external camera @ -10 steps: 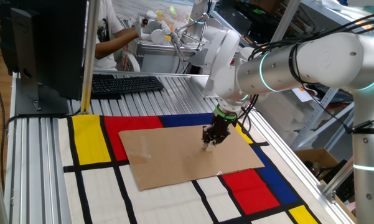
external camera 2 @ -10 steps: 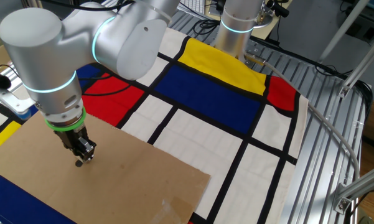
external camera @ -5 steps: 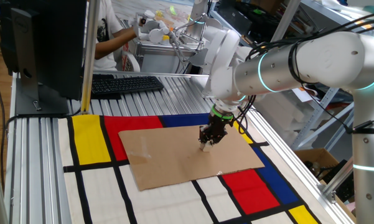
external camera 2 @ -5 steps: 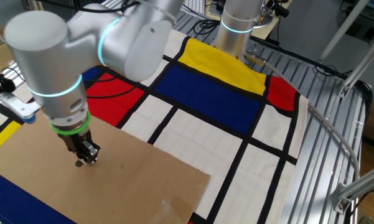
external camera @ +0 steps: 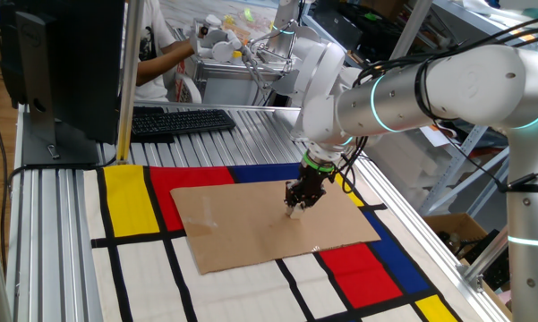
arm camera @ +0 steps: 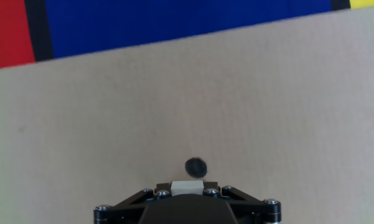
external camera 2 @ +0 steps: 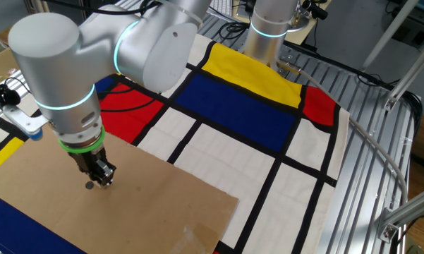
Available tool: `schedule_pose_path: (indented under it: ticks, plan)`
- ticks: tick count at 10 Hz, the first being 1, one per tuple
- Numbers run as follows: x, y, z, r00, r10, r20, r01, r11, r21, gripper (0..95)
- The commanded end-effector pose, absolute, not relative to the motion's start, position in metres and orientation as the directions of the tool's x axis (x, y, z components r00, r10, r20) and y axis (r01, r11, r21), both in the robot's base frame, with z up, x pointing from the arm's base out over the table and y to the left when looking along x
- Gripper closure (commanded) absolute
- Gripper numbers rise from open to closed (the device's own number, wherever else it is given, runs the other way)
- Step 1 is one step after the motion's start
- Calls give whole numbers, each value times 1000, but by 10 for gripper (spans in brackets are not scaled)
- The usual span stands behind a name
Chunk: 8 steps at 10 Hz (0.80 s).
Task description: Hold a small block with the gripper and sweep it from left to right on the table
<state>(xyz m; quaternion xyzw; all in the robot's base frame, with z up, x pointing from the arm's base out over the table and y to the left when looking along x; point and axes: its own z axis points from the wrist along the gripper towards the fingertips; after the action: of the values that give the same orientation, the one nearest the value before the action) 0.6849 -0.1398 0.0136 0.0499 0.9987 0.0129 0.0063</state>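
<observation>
Gripper (external camera: 297,207), lower centre of frame, jaws narrowed onto small block (arm camera: 187,186) pressed to cardboard sheet (external camera: 251,228); risk: block twisting free through drag

Gripper (external camera: 296,207) low on brown cardboard sheet (external camera: 251,234), frame centre. Bare cardboard left and lower right. Flat mat (external camera: 143,268) beyond. Keyboard (external camera: 181,120) and monitor (external camera: 63,63) crowding upper left.

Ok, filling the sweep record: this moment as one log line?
gripper: shut on small block | block on cardboard sheet | dark dot beside block
</observation>
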Motion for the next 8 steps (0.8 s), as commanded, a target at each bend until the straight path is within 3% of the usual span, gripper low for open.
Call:
schedule_pose_path:
  ticks: [1,8]
  plan:
    - [683,-137,15,-995,100,-13,100,995,13,950]
    - [683,-135,14,-995,103,-14,103,994,24,950]
